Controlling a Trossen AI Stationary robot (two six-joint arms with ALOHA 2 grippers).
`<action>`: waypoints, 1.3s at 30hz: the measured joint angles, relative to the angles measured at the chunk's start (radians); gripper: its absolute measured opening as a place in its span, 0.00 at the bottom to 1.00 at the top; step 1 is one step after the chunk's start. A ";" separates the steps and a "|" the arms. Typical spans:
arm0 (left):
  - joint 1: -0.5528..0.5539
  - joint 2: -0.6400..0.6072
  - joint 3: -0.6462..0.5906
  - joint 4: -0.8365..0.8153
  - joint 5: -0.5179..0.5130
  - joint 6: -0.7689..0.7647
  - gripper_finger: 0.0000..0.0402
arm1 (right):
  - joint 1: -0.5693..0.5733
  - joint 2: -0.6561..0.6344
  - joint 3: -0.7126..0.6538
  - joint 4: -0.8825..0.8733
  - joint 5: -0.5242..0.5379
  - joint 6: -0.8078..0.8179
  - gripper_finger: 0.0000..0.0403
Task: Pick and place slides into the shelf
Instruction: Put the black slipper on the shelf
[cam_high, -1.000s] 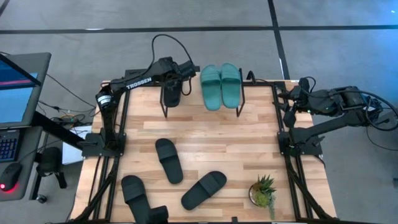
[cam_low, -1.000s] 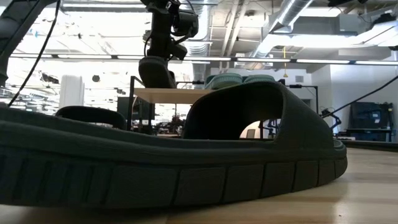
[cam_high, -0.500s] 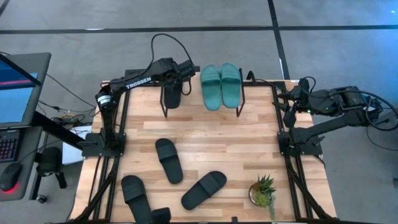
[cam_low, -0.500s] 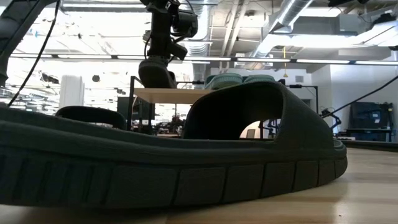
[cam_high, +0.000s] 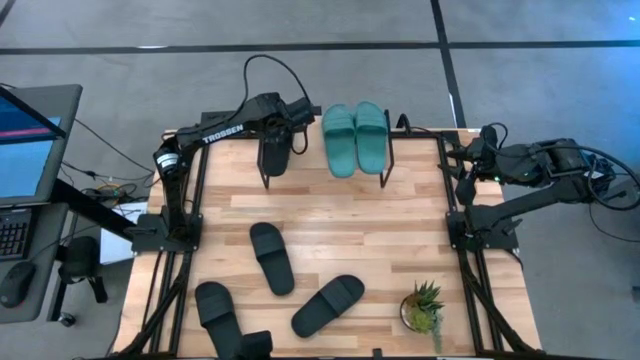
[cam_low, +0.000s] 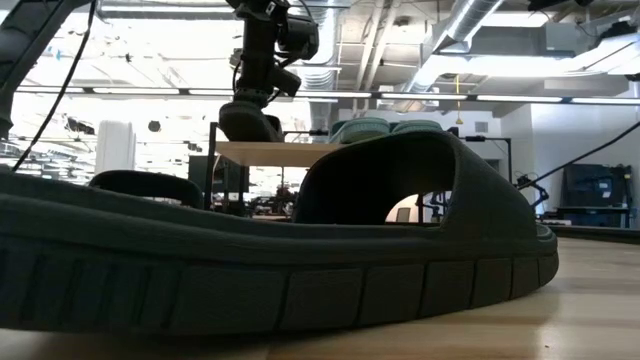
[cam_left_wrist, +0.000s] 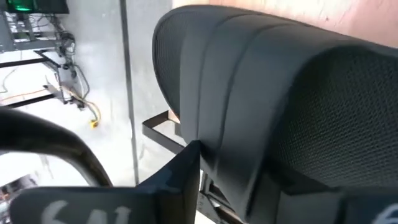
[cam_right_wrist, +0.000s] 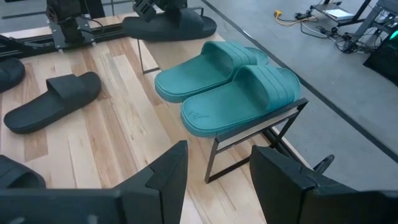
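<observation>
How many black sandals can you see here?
4: one on the rack under the left arm's jaws, three on the table: middle, front centre, front left. More could be hidden.

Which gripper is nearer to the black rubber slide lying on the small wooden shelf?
Left. The left gripper is right over the black rubber slide on the shelf; the right gripper waits at the table's right edge.

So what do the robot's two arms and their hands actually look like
Both arms are dark, almost black, built of jointed tubular segments on black frame stands. The left arm carries white TROSSEN lettering along one link and a black cable looping over its wrist. The right arm trails black cables at its outer end. The right hand has two broad, flat, matte black fingers.
</observation>
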 joint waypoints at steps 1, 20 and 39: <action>0.000 0.000 0.000 0.000 -0.011 0.001 0.24 | 0.000 0.000 0.000 0.000 0.000 0.000 0.40; 0.001 -0.011 0.000 -0.043 -0.021 -0.099 0.30 | 0.000 0.000 0.000 0.000 0.000 0.000 0.40; 0.002 -0.024 0.000 -0.060 0.099 -0.095 0.30 | 0.000 0.000 0.000 0.000 -0.001 0.000 0.40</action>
